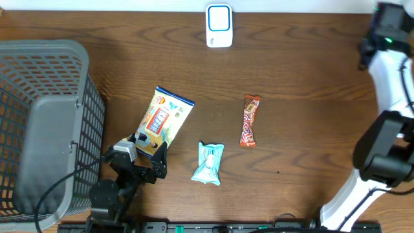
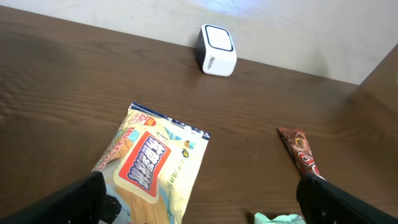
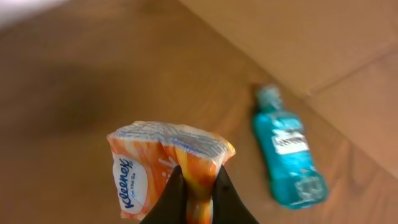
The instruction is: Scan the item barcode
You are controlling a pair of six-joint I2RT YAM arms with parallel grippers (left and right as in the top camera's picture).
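The white barcode scanner [image 1: 219,26] stands at the table's far edge, seen too in the left wrist view [image 2: 217,50]. A yellow snack bag [image 1: 165,120] lies left of centre. My left gripper [image 1: 143,157] sits at its near end, open wide [image 2: 202,208], with the bag's corner [image 2: 155,168] by the left finger. My right arm [image 1: 388,97] reaches past the table's right side. There my right gripper [image 3: 198,177] is shut on an orange Kleenex tissue pack [image 3: 146,174], pinching its lower edge.
A red-orange candy bar [image 1: 250,121] and a pale blue packet [image 1: 209,163] lie mid-table. A grey plastic basket [image 1: 39,129] fills the left side. A blue mouthwash bottle [image 3: 287,149] lies on the wooden surface beyond the tissue pack.
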